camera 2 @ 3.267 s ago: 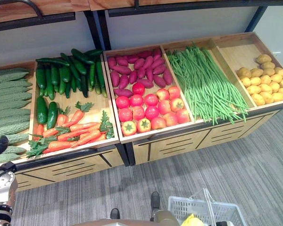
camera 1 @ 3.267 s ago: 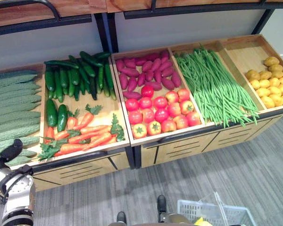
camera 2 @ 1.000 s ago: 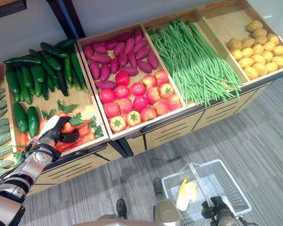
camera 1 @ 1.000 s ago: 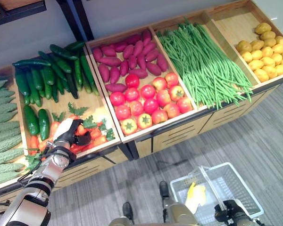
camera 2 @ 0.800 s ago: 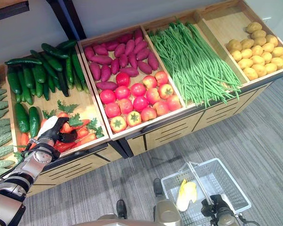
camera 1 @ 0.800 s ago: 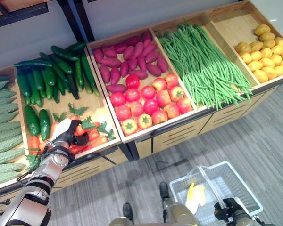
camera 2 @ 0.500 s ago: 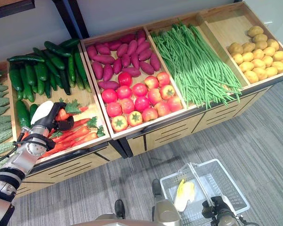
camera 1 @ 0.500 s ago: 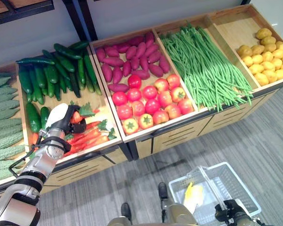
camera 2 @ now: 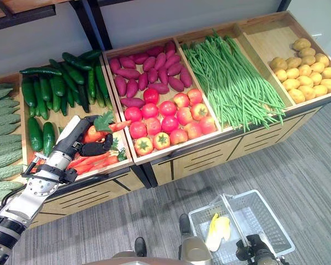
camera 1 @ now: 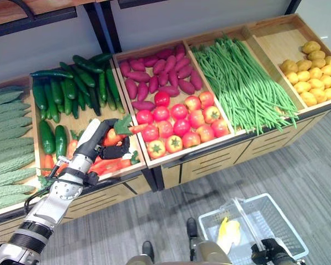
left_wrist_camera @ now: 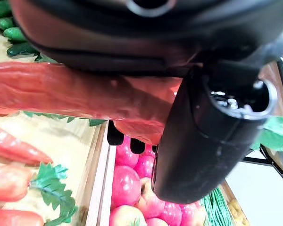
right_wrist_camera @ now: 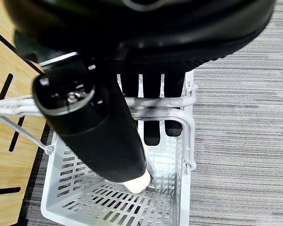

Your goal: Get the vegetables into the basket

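Two carrots (camera 2: 94, 133) clasped in left hand (camera 2: 83, 141); right hand (right_wrist_camera: 146, 94) gripping basket handle (right_wrist_camera: 160, 107)

Both eye views look steeply down from head height at the counter (camera 1: 209, 160) of vegetable bins and the grey floor (camera 2: 298, 165) before it; they share nearly the whole scene, the right eye set slightly to one side. The left wrist view sits very close behind the left hand (left_wrist_camera: 212, 136), facing along it over two carrots (left_wrist_camera: 66, 92) toward the tomatoes (left_wrist_camera: 132, 179). The right wrist view looks straight down past the right hand (right_wrist_camera: 99, 136) into the white basket (right_wrist_camera: 179, 207).
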Robot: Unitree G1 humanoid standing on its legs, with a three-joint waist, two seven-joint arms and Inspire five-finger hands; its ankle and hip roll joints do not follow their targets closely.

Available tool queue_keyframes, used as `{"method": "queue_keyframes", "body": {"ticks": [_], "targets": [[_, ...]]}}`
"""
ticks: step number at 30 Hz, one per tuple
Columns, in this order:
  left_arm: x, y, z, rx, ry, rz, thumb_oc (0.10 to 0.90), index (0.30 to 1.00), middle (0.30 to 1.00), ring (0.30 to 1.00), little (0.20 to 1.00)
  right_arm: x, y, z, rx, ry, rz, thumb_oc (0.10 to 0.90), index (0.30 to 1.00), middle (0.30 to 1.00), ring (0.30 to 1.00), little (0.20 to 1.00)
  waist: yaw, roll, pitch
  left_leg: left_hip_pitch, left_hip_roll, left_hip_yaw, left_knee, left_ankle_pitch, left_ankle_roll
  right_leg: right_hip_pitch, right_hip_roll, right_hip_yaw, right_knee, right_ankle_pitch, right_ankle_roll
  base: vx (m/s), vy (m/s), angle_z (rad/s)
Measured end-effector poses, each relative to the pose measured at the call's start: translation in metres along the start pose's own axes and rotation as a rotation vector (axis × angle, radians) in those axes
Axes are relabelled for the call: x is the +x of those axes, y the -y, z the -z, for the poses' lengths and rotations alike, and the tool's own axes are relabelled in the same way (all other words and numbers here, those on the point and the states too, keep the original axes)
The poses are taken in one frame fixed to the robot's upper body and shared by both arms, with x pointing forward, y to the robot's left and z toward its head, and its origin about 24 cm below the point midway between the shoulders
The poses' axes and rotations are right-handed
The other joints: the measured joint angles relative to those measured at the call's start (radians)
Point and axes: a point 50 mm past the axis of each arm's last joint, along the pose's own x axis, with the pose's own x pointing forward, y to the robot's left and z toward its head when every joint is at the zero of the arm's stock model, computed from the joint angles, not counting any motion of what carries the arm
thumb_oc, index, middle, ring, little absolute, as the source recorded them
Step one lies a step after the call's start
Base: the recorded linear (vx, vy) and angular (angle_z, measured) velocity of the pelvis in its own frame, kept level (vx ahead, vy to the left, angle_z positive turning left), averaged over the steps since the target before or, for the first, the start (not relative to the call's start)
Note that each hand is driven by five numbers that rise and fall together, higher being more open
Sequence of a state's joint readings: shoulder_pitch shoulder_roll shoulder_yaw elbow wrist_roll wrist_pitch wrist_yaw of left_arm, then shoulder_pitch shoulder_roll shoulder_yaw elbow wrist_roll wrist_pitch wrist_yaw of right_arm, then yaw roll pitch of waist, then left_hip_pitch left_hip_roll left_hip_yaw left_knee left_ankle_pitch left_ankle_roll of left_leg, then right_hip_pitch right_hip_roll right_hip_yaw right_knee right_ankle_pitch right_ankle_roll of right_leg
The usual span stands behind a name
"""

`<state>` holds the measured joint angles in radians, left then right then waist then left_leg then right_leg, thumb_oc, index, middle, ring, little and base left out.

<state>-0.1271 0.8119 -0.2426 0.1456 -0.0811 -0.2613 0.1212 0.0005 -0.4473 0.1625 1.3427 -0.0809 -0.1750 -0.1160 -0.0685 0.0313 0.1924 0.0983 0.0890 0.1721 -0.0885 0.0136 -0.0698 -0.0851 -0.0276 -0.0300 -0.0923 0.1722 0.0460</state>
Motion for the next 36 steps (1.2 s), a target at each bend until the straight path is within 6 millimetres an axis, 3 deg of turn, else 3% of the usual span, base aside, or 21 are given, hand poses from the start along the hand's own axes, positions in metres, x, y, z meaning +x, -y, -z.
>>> {"method": "queue_keyframes", "body": {"ticks": [9,17,19,20,22,23,24,25,26,27,29,31,33,34,36], "targets": [[0.001,0.001,-0.004,-0.017,0.015,0.023,0.400,0.300,0.300,0.300,0.300,-0.001,-0.001,0.002,0.004,-0.008,-0.011,0.400,0.300,0.300,0.300,0.300,-0.003,0.000,-0.001,0.003,-0.009,0.003,0.000,-0.003,0.006,-0.001,-0.005,0.009,0.005,0.005,0.001,0.01,0.035,-0.02],[0.003,0.001,-0.008,-0.006,0.035,0.059,0.400,0.300,0.300,0.300,0.300,0.000,0.001,0.003,0.038,-0.021,-0.003,0.400,0.300,0.300,0.300,0.300,-0.017,-0.017,-0.003,0.019,-0.053,0.041,-0.005,-0.018,0.035,-0.006,-0.035,0.058,0.006,0.026,0.029,0.00,0.145,-0.15],[0.003,0.002,-0.010,0.006,0.041,0.075,0.400,0.300,0.300,0.300,0.300,-0.001,-0.003,0.004,0.040,-0.021,-0.015,0.400,0.300,0.300,0.300,0.300,-0.031,-0.038,-0.006,0.025,-0.071,0.065,0.000,-0.021,0.044,-0.014,-0.047,0.082,0.007,0.033,0.042,-0.12,0.202,-0.34],[0.013,0.000,-0.019,0.015,0.079,0.077,0.400,0.300,0.300,0.300,0.300,-0.001,-0.006,-0.001,0.075,0.000,-0.017,0.400,0.300,0.300,0.300,0.300,-0.038,-0.065,-0.005,0.003,-0.096,0.087,0.000,-0.019,0.070,-0.056,-0.060,0.115,0.021,0.054,0.070,-0.16,0.146,-0.58],[0.021,-0.005,-0.028,0.038,0.118,0.077,0.400,0.300,0.300,0.300,0.300,0.002,-0.013,-0.017,0.106,0.034,-0.028,0.400,0.300,0.300,0.300,0.300,-0.045,-0.105,0.001,-0.023,-0.116,0.160,0.001,-0.016,0.083,-0.110,-0.061,0.180,0.005,0.134,0.149,-0.12,0.076,-1.04],[0.023,-0.011,-0.030,0.064,0.124,0.075,0.400,0.300,0.300,0.300,0.300,0.004,-0.020,-0.032,0.118,0.068,-0.041,0.400,0.300,0.300,0.300,0.300,-0.051,-0.129,0.012,-0.028,-0.112,0.205,0.010,-0.021,0.095,-0.137,-0.052,0.186,0.004,0.194,0.136,-0.16,0.083,-1.07],[0.026,-0.010,-0.031,0.072,0.127,0.084,0.400,0.300,0.300,0.300,0.300,0.003,-0.027,-0.038,0.123,0.086,-0.061,0.400,0.300,0.300,0.300,0.300,-0.070,-0.130,0.012,-0.037,-0.100,0.225,0.001,-0.020,0.120,-0.144,-0.059,0.116,0.020,0.160,0.148,-0.21,0.112,-1.18],[0.026,-0.005,-0.035,0.051,0.152,0.090,0.400,0.300,0.300,0.300,0.300,0.003,-0.031,-0.035,0.107,0.059,-0.077,0.400,0.300,0.300,0.300,0.300,-0.052,-0.102,0.014,-0.048,-0.057,0.299,0.001,-0.005,0.121,-0.176,-0.062,-0.095,0.218,0.021,0.111,-0.22,0.099,-1.19],[0.025,-0.004,-0.035,0.053,0.154,0.101,0.400,0.300,0.300,0.300,0.300,0.002,-0.031,-0.027,0.109,0.029,-0.078,0.400,0.300,0.300,0.300,0.300,-0.025,-0.084,0.015,-0.044,-0.033,0.322,0.005,-0.002,0.120,-0.173,-0.077,-0.170,0.331,-0.061,0.084,-0.11,0.036,-1.18],[0.024,-0.005,-0.034,0.060,0.150,0.103,0.400,0.300,0.300,0.300,0.300,0.001,-0.030,-0.021,0.106,0.016,-0.075,0.400,0.300,0.300,0.300,0.300,-0.024,-0.079,0.018,-0.049,-0.025,0.333,0.016,-0.004,0.122,-0.129,-0.099,-0.170,0.369,-0.124,0.122,-0.12,0.012,-0.68],[0.023,-0.010,-0.031,0.079,0.133,0.099,0.400,0.300,0.300,0.300,0.300,-0.001,-0.028,-0.009,0.106,-0.015,-0.070,0.400,0.300,0.300,0.300,0.300,-0.013,-0.083,0.015,-0.050,-0.027,0.340,0.024,-0.004,0.123,-0.017,-0.156,-0.160,0.326,-0.156,0.128,-0.09,-0.039,-0.35],[0.017,-0.016,-0.025,0.098,0.101,0.091,0.400,0.300,0.300,0.300,0.300,-0.001,-0.029,-0.005,0.101,-0.027,-0.073,0.400,0.300,0.300,0.300,0.300,0.023,-0.082,0.016,-0.042,-0.027,0.384,0.038,-0.003,0.122,0.023,-0.204,-0.167,0.346,-0.198,0.144,0.02,-0.058,-0.63],[0.010,-0.020,-0.017,0.102,0.066,0.081,0.400,0.300,0.300,0.300,0.300,-0.003,-0.027,0.001,0.097,-0.038,-0.072,0.400,0.300,0.300,0.300,0.300,0.042,-0.088,0.005,-0.036,-0.037,0.384,0.033,0.011,0.101,0.113,-0.199,-0.171,0.161,-0.180,0.134,0.00,-0.117,-0.66],[0.006,-0.019,-0.014,0.090,0.051,0.077,0.400,0.300,0.300,0.300,0.300,-0.002,-0.022,0.001,0.092,-0.039,-0.061,0.400,0.300,0.300,0.300,0.300,0.052,-0.078,-0.001,-0.033,-0.036,0.376,0.019,0.024,0.081,0.142,-0.186,-0.168,0.079,-0.173,0.125,-0.08,-0.225,-0.45],[0.003,-0.007,-0.010,0.038,0.039,0.093,0.400,0.300,0.300,0.300,0.300,-0.002,-0.016,0.004,0.085,-0.044,-0.048,0.400,0.300,0.300,0.300,0.300,0.033,-0.038,-0.020,-0.045,0.000,0.358,0.025,0.044,0.060,0.149,-0.141,-0.166,0.038,-0.147,0.106,-0.05,-0.177,-0.22]]}}
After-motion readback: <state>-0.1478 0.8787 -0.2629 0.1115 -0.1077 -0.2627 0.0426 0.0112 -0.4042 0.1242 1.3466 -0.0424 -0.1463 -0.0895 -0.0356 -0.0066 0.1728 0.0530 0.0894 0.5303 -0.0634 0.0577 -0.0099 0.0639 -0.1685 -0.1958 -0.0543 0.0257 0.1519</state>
